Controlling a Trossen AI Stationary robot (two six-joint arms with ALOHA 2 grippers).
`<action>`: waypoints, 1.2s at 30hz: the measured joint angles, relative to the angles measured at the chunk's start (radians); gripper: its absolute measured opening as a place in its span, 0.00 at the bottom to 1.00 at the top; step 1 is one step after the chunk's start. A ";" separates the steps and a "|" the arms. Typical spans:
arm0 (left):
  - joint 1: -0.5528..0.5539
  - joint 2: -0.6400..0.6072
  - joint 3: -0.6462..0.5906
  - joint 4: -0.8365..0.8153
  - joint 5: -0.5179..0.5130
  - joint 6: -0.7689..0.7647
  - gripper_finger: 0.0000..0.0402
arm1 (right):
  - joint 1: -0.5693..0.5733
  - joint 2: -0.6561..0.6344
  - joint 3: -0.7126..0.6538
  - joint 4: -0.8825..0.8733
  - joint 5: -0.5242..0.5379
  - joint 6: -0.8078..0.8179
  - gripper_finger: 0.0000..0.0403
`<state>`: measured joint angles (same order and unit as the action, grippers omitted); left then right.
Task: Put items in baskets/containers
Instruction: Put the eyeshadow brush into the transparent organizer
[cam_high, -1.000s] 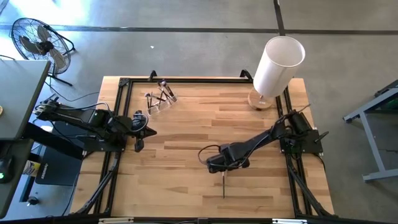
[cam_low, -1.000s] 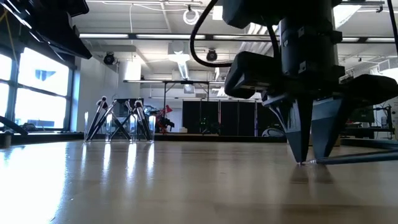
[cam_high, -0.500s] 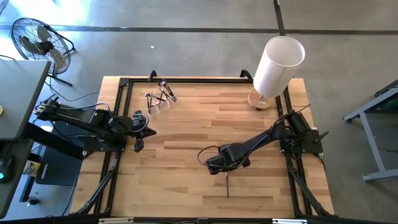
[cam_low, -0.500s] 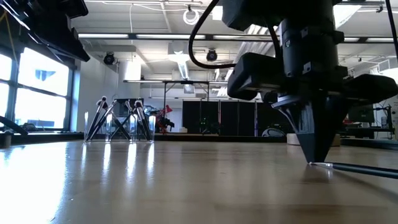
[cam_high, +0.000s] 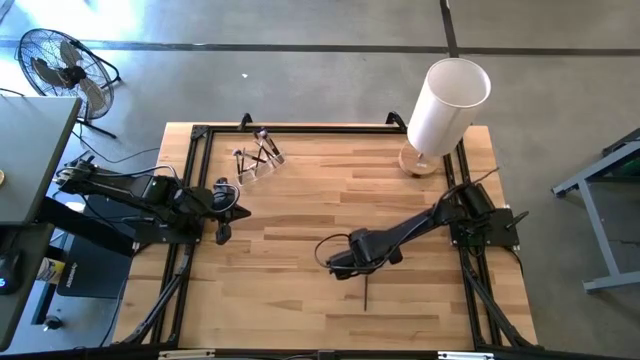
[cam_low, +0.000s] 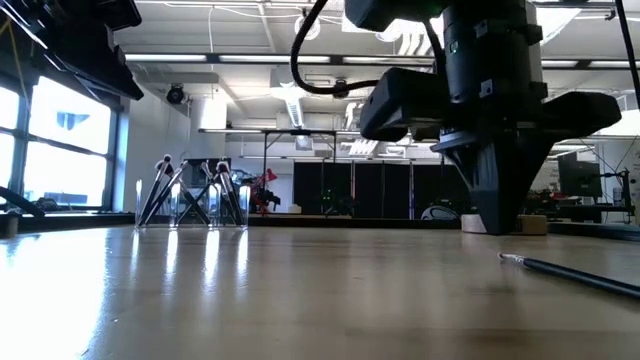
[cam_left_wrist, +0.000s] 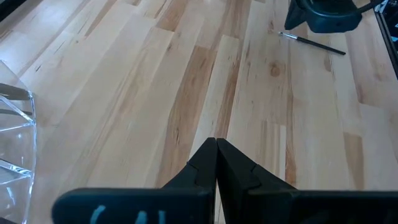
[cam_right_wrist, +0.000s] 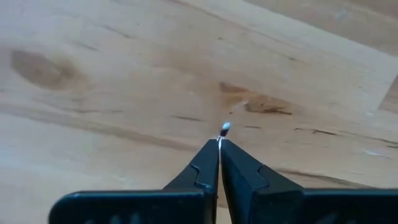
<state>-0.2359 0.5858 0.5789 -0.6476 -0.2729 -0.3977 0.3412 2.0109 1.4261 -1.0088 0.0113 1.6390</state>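
One thin dark makeup brush (cam_high: 366, 296) lies flat on the wooden table, its pale tip (cam_low: 510, 259) toward the far side. My right gripper (cam_high: 345, 270) hangs shut just above that tip (cam_right_wrist: 224, 129), clear of the brush in the low view (cam_low: 497, 228). The clear holder (cam_high: 256, 160) stands at the far left with several brushes leaning in it (cam_low: 195, 192). My left gripper (cam_high: 222, 234) waits shut at the left edge (cam_left_wrist: 216, 143).
A tall white cylinder on a round wooden base (cam_high: 446, 104) stands at the far right corner. A black frame (cam_high: 190, 180) runs along the table's edges. Bare wood lies between the holder and the loose brush. A fan (cam_high: 55, 62) stands on the floor beyond the left corner.
My right gripper has shut at the table by the brush's far tip, then risen a little and gone slightly toward the far left. The brush has swung a little on the table and stays lying there.
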 joint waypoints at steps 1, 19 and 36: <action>0.000 0.000 0.000 0.000 0.000 0.000 0.00 | -0.001 0.000 0.000 0.000 -0.002 0.007 0.04; 0.000 0.000 0.000 -0.007 0.010 -0.006 0.00 | 0.002 0.004 -0.003 -0.008 0.031 0.080 0.21; 0.000 0.000 0.000 -0.036 0.003 -0.004 0.00 | 0.017 0.000 -0.155 0.212 0.044 0.095 0.10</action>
<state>-0.2362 0.5858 0.5789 -0.6838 -0.2702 -0.4015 0.3580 2.0113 1.2716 -0.7967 0.0548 1.7337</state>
